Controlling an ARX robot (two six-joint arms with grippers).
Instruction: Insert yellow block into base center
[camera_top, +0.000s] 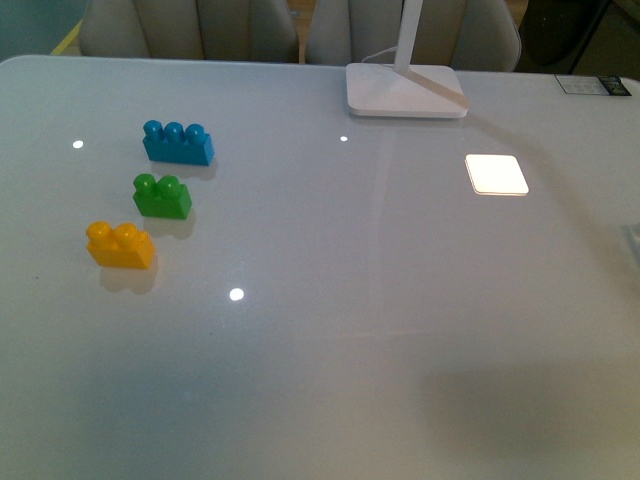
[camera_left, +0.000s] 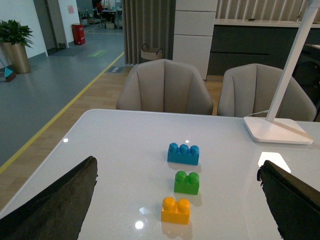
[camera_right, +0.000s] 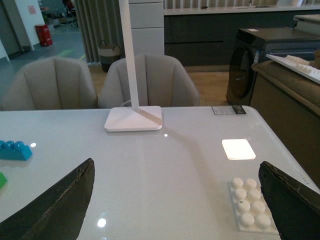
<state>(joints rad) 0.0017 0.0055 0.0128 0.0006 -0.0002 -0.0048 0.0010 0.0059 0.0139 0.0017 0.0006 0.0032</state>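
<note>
The yellow block (camera_top: 120, 245) rests on the white table at the near left, closest of a row of three bricks. In the left wrist view the yellow block (camera_left: 175, 210) lies ahead of my left gripper (camera_left: 176, 166), which is open and empty, its dark fingers (camera_left: 55, 205) far out to either side. The base (camera_right: 251, 205), a white studded plate, lies flat on the table in the right wrist view, partly hidden behind one finger (camera_right: 292, 205) of my right gripper (camera_right: 176, 165). That gripper is open and holds nothing. Neither gripper shows in the front view.
A green brick (camera_top: 162, 196) and a blue brick (camera_top: 177, 142) stand in line behind the yellow one. A white lamp foot (camera_top: 405, 90) sits at the table's far middle, with a glowing square patch (camera_top: 496, 174) to its right. Chairs stand beyond the far edge.
</note>
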